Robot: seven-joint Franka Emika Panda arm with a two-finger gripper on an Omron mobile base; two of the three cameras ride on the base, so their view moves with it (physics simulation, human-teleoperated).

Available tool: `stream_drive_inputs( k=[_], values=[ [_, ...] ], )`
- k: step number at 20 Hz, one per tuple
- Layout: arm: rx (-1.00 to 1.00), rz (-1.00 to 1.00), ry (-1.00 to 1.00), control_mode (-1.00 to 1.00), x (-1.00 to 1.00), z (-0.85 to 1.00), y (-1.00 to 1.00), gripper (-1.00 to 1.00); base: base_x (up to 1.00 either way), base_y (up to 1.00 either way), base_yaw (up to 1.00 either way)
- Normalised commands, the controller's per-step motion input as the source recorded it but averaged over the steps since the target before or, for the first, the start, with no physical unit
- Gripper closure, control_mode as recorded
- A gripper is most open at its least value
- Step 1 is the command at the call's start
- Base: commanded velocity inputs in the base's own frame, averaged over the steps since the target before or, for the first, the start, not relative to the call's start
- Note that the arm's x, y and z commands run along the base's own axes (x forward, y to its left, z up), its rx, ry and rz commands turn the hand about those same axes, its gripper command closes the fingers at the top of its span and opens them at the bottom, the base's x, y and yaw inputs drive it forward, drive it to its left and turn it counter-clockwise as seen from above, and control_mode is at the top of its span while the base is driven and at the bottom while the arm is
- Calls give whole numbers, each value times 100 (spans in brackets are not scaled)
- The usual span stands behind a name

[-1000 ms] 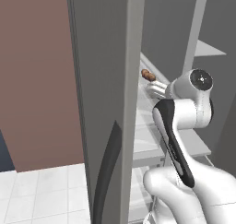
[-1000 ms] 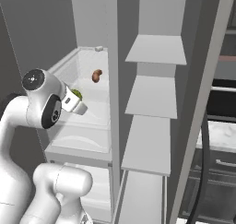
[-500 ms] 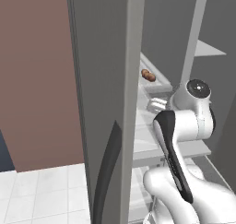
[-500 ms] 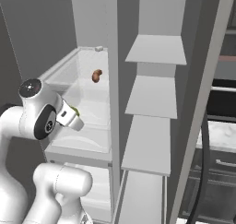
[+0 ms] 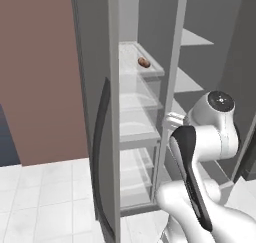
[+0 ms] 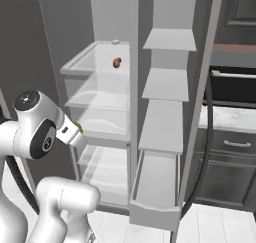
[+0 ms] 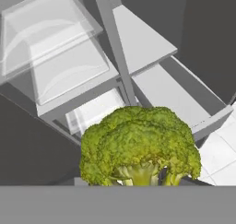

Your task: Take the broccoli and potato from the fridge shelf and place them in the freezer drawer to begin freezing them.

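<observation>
The pincer [image 6: 76, 132] was clamped on the broccoli [image 7: 140, 147], apparently by its stalk. Swinging it toward the open freezer drawer [image 6: 155, 184] at four o'clock would best go slowly, staying clear of the divider. The arm was folded low, elbow raised. The potato [image 6: 117, 62] lay on the fridge shelf [image 6: 82, 62].

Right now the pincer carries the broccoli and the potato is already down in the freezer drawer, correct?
Not quite. The pincer does carry the broccoli, but the potato lies on the fridge shelf up top, as the right base view shows.
</observation>
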Motion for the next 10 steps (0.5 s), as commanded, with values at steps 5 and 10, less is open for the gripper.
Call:
stream_drive_inputs(
  k=[5, 10],
  values=[
    [0, 0, 0, 100, 0, 0, 0, 100, 0, -21, -11],
    [0, 0, 0, 100, 0, 0, 0, 100, 0, -40, -13]
  ],
)
